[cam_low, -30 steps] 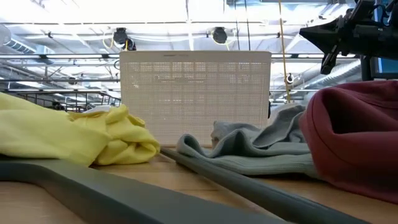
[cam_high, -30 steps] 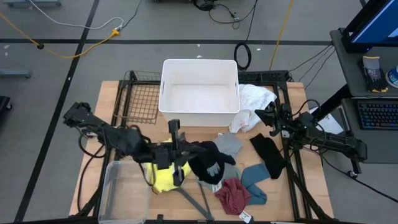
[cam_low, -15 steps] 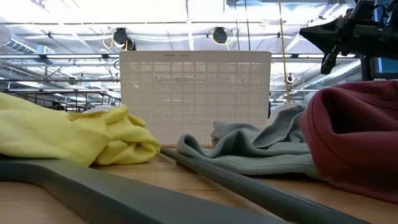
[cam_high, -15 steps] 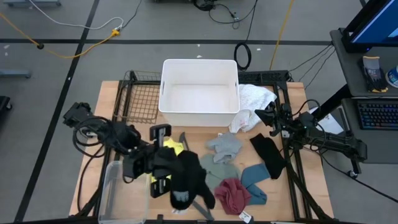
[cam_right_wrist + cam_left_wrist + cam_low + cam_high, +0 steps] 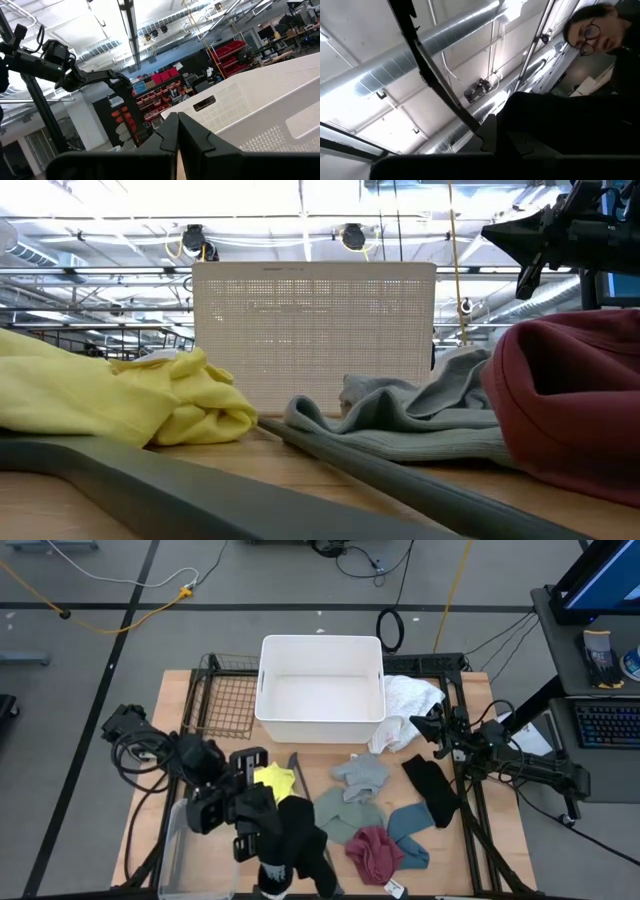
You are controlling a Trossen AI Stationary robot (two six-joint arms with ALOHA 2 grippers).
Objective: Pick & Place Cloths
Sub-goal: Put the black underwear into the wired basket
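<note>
A black cloth [image 5: 298, 840] hangs from the left gripper [image 5: 262, 858], whose fingers are closed on it, above the table's near edge left of centre. In the left wrist view the same black fabric [image 5: 560, 130] fills the space past the fingers, with ceiling pipes and a person behind it.

The other cloths lie on the table [image 5: 170, 720]. The yellow cloth [image 5: 274, 780] is just beside the left arm, left of centre. The grey cloth [image 5: 362, 772] sits near the middle, with the sage green cloth [image 5: 350, 815] just nearer the near edge. The maroon cloth [image 5: 374, 852] and the teal cloth [image 5: 408, 828] touch each other close to the near edge, right of centre. A second black cloth [image 5: 432, 790] lies towards the right edge. The white cloth [image 5: 408, 700] rests against the right side of the white bin [image 5: 320, 690] at the far edge.

The right gripper [image 5: 418, 727] is held beside the white cloth near the right edge, its fingers closed together and empty.

A clear container [image 5: 195, 850] stands at the near left corner.
</note>
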